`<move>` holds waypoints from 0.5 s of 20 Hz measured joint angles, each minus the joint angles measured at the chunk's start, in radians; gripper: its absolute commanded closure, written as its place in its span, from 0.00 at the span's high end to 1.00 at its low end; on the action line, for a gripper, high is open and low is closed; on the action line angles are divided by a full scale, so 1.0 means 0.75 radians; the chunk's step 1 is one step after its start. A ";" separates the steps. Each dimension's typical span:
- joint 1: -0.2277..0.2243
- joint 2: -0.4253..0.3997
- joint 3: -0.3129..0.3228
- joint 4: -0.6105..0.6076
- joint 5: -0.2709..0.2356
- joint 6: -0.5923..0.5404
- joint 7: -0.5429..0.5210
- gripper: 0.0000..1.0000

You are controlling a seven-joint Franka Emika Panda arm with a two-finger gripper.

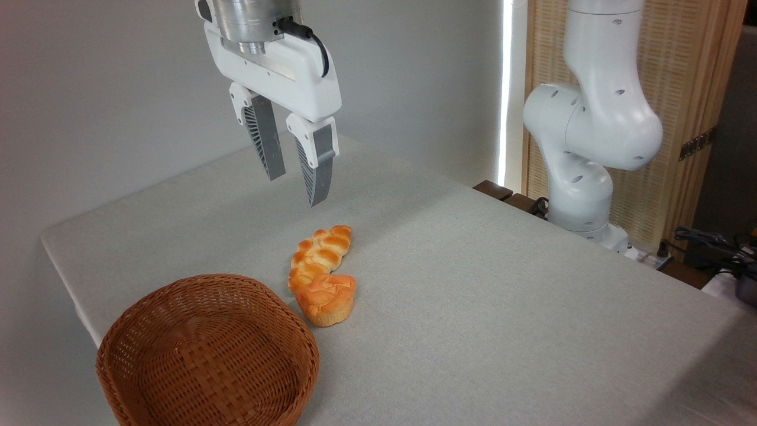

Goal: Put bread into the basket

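Bread untouched on desk, against loaf; basket empty. Tool spread, empty, high above — approach step; next I descend, straddle bread only.

White arm, glossy and rounded.
White hand under a ribbed silver metal collar, with a black cable looping at its side; two grey ribbed fingers in white mounts. Bulbous white joints with small dark screw holes.
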 measured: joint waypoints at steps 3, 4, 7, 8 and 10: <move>0.000 -0.001 0.000 0.001 0.000 0.000 0.000 1.00; 0.000 -0.002 0.000 0.002 0.000 0.000 0.000 1.00; 0.000 -0.010 0.000 0.002 0.000 -0.007 0.000 1.00; 0.000 -0.016 0.000 0.002 0.000 -0.018 0.000 1.00; 0.000 -0.025 -0.001 0.002 0.000 -0.025 0.000 1.00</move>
